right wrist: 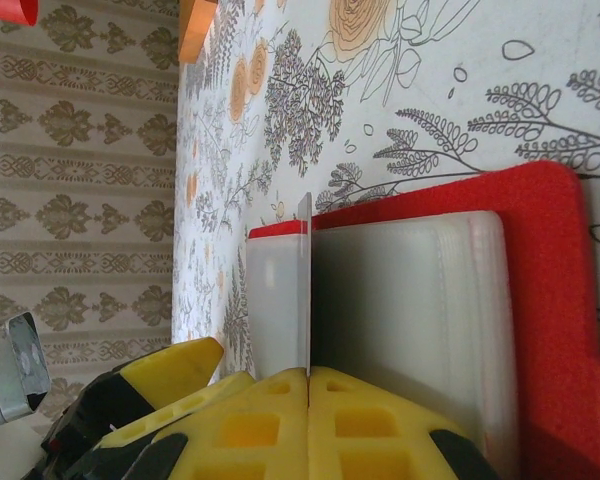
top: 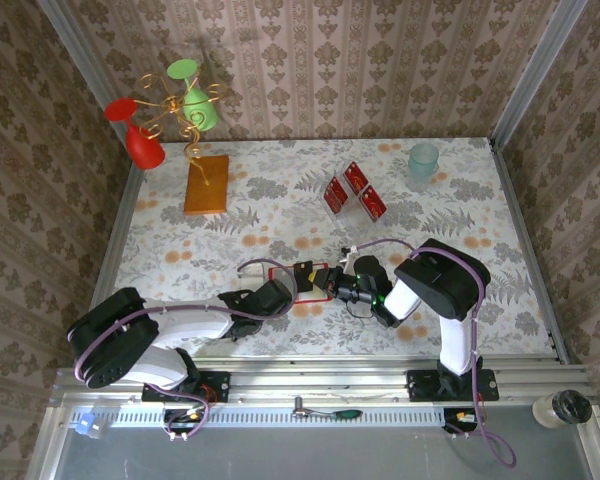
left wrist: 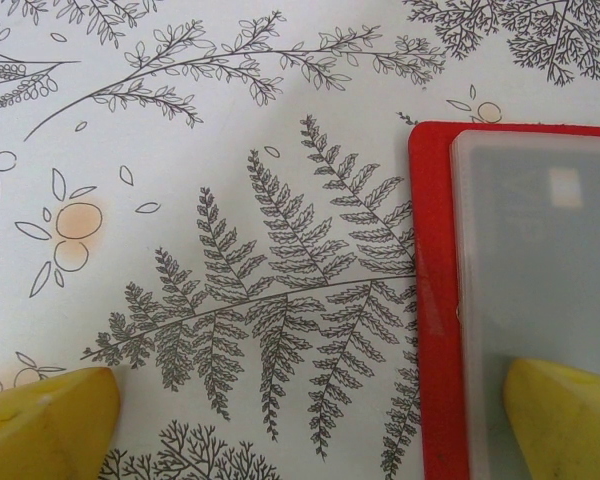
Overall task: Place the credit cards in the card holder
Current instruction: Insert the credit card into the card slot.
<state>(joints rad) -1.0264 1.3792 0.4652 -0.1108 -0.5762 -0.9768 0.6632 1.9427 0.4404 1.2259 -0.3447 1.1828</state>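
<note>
Left wrist: pale-lined red card holder [left wrist: 435, 300]

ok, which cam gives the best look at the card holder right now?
Right wrist: card holder lies open up close, red cover and pale inner pockets visible. Left wrist gets one corner of it. Top external shows it small, partly under the arms.

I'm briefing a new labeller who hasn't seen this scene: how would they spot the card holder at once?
On the floral table, look at the near middle, where both arms reach in. The card holder lies open and flat there, red-edged with a pale translucent inside. The red credit cards are smaller and cluster farther back.
</note>
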